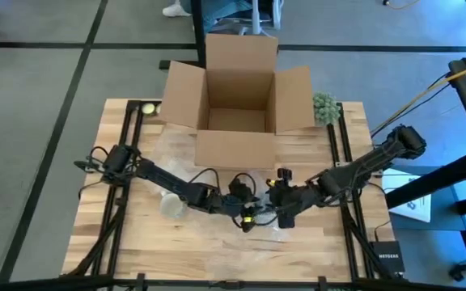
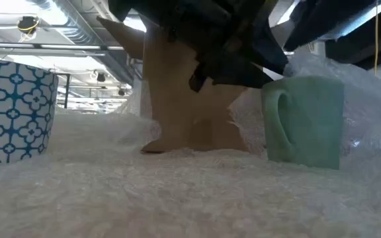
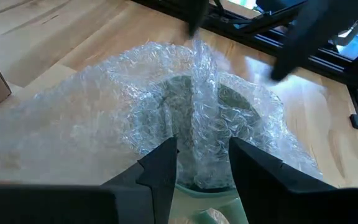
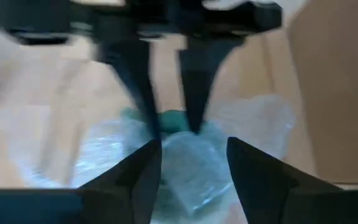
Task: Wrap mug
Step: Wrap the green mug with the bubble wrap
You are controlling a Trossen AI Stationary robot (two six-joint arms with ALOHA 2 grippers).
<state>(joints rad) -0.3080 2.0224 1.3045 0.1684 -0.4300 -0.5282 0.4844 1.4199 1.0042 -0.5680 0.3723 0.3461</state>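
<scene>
Near 6 o'clock on the bench: both pincers are meeting over the wrapping work, in front of the cardboard box (image 1: 239,101).
Mug: the pale green mug (image 2: 304,121) is standing upright on the bubble wrap (image 3: 104,112), handle turned toward 9 o'clock, at about 6 o'clock from the box.
Bubble wrap: one fold is rising over the mug like a ridge, while the rest is lying flat and loose on the bench (image 1: 314,242).
Left pincer: the left pincer (image 3: 202,158) is coming from 9 o'clock and its fingers are standing on both sides of the raised ridge; they are spread a little, and I cannot tell whether they are really pinching the film.
Right pincer: the right pincer (image 4: 188,163) is coming from 3 o'clock, fingers spread apart, facing the left pincer with the covered mug between them.
Step in hand: I am judging that the wrap is being pulled over the mug.
How to do it well: the ridge needs a firm pinch low down, near the mug body; the other pincer should be steadying the mug so it is not tipping; pulling should be slow, because the film is slippery and springy.
Other things: a blue patterned cup (image 2: 13,109) is standing apart at 9 o'clock, and is best left untouched.
</scene>
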